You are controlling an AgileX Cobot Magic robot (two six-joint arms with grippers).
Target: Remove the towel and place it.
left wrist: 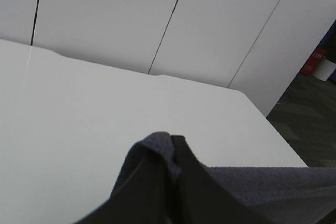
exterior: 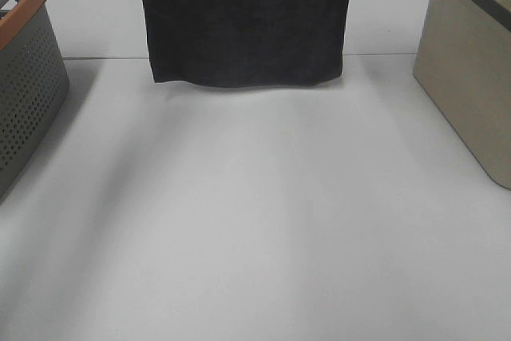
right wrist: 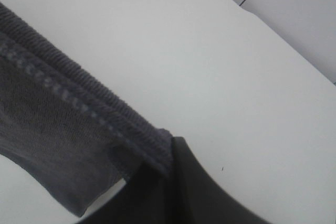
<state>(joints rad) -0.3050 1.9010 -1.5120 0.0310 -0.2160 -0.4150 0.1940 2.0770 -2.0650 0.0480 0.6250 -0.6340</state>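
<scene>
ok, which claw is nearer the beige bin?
Right. The right claw pinches the towel corner nearest the beige bin; the left claw pinches the opposite corner, toward the grey basket.

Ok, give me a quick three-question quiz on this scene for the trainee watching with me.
1. True or false: the towel lies spread flat on the table.
2. Pick one. The left hand and the right hand are: A) both shut on the towel, B) both open, C) both clear of the towel.
3. Fill in: in the high view, the basket with the orange rim stands on the ____ side.
Key: 1 false, it hangs; 2 A; 3 left.
</scene>
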